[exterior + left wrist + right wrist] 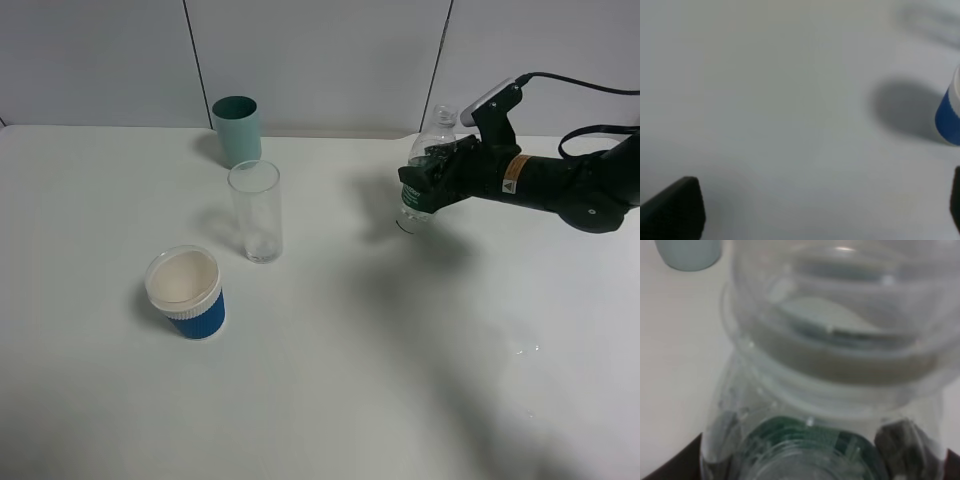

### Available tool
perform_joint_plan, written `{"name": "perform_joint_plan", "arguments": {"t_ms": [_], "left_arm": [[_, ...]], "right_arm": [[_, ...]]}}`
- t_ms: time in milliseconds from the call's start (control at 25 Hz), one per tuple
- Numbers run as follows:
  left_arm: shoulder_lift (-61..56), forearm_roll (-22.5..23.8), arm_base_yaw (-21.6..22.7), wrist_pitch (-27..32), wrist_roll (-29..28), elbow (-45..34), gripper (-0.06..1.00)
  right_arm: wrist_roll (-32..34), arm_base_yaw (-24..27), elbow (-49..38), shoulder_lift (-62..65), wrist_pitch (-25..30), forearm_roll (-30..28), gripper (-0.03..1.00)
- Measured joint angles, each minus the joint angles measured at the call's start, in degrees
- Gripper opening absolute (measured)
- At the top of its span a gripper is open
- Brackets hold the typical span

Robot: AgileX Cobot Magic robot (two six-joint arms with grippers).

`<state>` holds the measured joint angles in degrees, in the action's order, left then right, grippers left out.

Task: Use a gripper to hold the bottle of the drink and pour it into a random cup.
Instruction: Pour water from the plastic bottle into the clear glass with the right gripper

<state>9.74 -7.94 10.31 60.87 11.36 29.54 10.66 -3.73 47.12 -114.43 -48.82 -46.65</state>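
Item: small clear ribbed plastic bottle with dark green label, uncapped (424, 168). Held between the jaws of the black right gripper (430, 188), which are clamped on its labelled lower body, one dark pad (897, 440) showing through the plastic on either side. Long axis near upright, the open neck rising above the jaws. The base appears just clear of the white table (350, 360), though this is hard to confirm. Contents cannot be judged. Target: tall narrow clear glass tumbler (255, 210), upright and apparently empty, well apart from the jaws, out beyond the fingertips in the direction the arm points. By judgement, the bottle must be carried that way and then tipped neck-first over the rim. Other vessels: opaque teal cup (237, 130), beyond the tumbler, and blue ribbed cup with wide white rim (185, 293), to the tumbler's near side. Left gripper (815, 210): jaws spread wide and holding nothing, the blue cup off to one side of them. The right arm alone holds the bottle.
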Motion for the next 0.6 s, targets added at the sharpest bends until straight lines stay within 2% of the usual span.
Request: {"name": "perform_joint_plan", "arguments": {"t_ms": [440, 600], "left_arm": [[0.0, 0.0, 0.0, 0.0, 0.0, 0.0, 0.99], [0.0, 0.0, 0.0, 0.0, 0.0, 0.0, 0.99]], "right_arm": [[0.0, -5.98, 0.21, 5.31, 8.75, 3.56, 0.56], [0.93, -8.98, 3.0, 5.58, 14.19, 3.82, 0.56]]}}
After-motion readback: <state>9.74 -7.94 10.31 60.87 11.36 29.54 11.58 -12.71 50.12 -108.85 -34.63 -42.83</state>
